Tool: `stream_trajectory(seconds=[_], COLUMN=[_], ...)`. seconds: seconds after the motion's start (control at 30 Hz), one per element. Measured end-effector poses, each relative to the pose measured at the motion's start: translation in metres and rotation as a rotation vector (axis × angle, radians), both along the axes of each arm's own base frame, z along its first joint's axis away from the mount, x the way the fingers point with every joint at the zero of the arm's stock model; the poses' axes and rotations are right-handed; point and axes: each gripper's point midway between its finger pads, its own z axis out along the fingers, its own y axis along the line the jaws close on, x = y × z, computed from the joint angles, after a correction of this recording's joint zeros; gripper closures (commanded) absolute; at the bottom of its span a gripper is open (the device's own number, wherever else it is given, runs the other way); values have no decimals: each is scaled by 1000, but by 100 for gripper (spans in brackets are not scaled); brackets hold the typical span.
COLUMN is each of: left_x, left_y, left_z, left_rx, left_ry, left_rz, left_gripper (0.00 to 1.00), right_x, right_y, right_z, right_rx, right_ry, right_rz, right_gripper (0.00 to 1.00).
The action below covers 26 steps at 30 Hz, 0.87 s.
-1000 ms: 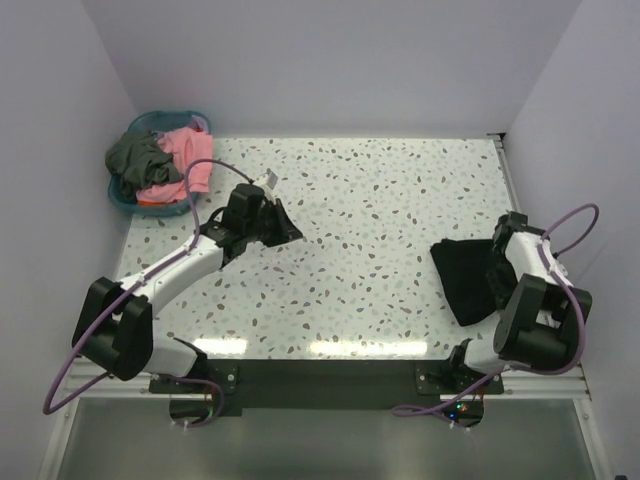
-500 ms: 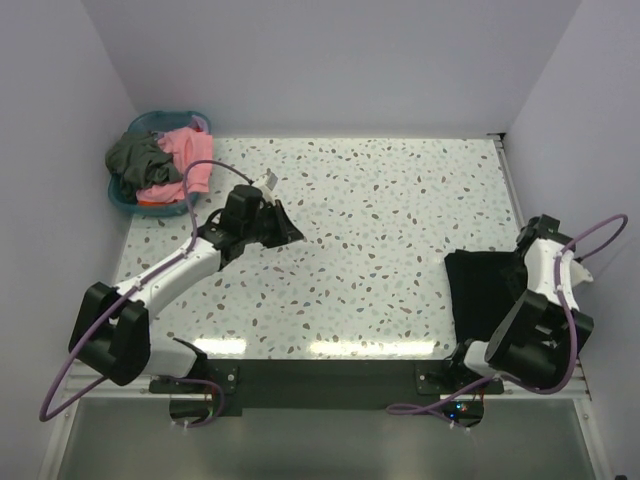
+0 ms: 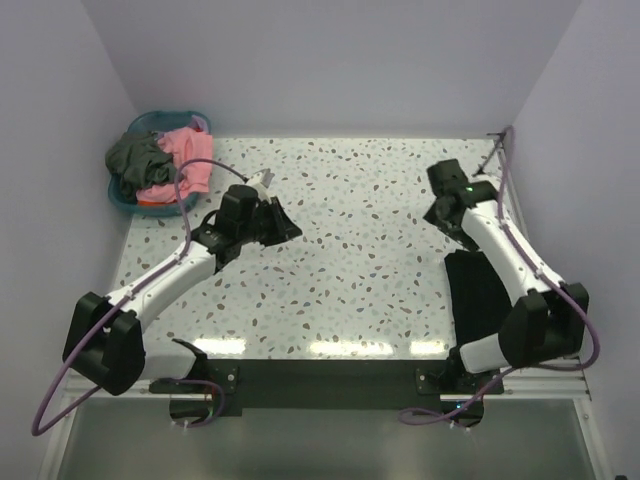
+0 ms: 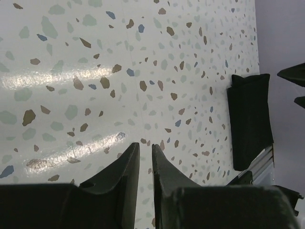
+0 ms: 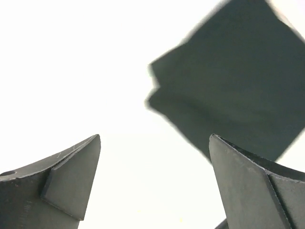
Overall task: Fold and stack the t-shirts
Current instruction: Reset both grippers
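Observation:
The black t-shirt (image 3: pixel 478 292) lies folded on the table at the front right; it also shows in the left wrist view (image 4: pixel 249 119) and the right wrist view (image 5: pixel 233 90). My right gripper (image 3: pixel 445 220) hangs above the table just beyond the shirt, open wide and empty (image 5: pixel 155 138). The coral pink t-shirt (image 3: pixel 187 160) and the dark grey t-shirt (image 3: pixel 135 155) sit bunched in the blue basket (image 3: pixel 126 204) at the far left. My left gripper (image 3: pixel 285 228) hovers over bare table left of centre, its fingers a narrow gap apart with nothing between them (image 4: pixel 145 145).
The speckled table (image 3: pixel 370 250) is walled in at the back and on both sides. Purple cables loop off both arms. A metal rail runs along the front edge near the folded shirt.
My right gripper has let go of the black t-shirt, opened wide, and swung up and towards the far side. The left gripper's fingers have parted slightly.

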Motion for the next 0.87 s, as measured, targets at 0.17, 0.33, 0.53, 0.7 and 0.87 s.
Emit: stream_trajectory(seconds=[0.17, 0.33, 0.53, 0.7, 0.87], left_x=[2, -2, -12, -24, -28], left_y=[10, 26, 44, 57, 64], left_z=[2, -2, -16, -30, -36], left_rx=[27, 71, 143, 192, 209], left_ry=[-31, -61, -57, -46, -40], left_rz=[46, 93, 120, 134, 150], left_gripper=[77, 76, 75, 75, 75], right_x=[39, 27, 6, -3, 2], right_y=[115, 231, 288, 283, 285], right_z=[-13, -34, -35, -28, -15], right_rx=[-7, 51, 211, 238, 224], right_ry=[-2, -18, -131, -207, -262], right_rz=[364, 754, 1005, 1068, 1103], right_gripper=[1, 1, 1, 1, 1])
